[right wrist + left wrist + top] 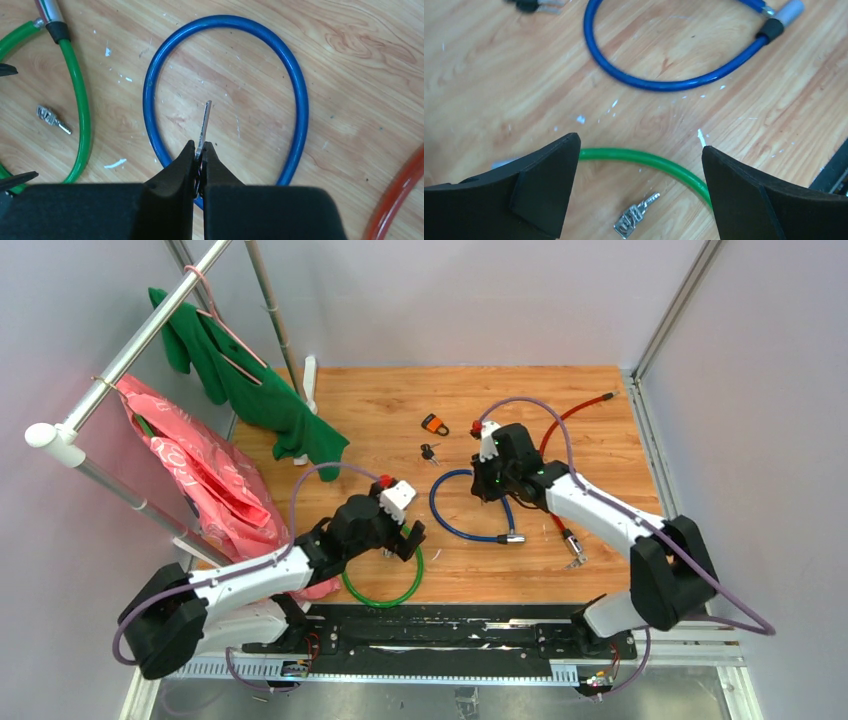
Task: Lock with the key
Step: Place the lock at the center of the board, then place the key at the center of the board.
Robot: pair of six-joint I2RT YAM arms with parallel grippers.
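Observation:
My right gripper (pixel 200 148) is shut on a silver key (pixel 205 122). Its blade sticks out forward above the inside of the blue cable lock's loop (pixel 300 100). In the top view the right gripper (pixel 487 486) hovers over the blue cable lock (pixel 450 525). My left gripper (pixel 639 142) is open and empty above a small silver key (pixel 636 217) that lies on the wood inside the green cable lock (pixel 649 161). That loose key also shows in the right wrist view (pixel 52 117). In the top view the left gripper (pixel 405 538) is over the green loop (pixel 385 598).
An orange padlock (pixel 434 424) and a dark key bunch (pixel 429 452) lie mid-table. A red cable lock (pixel 575 412) lies at the right. A rack (pixel 130 355) with green and pink clothes stands at the left. The blue lock's metal end (pixel 781 17) points right.

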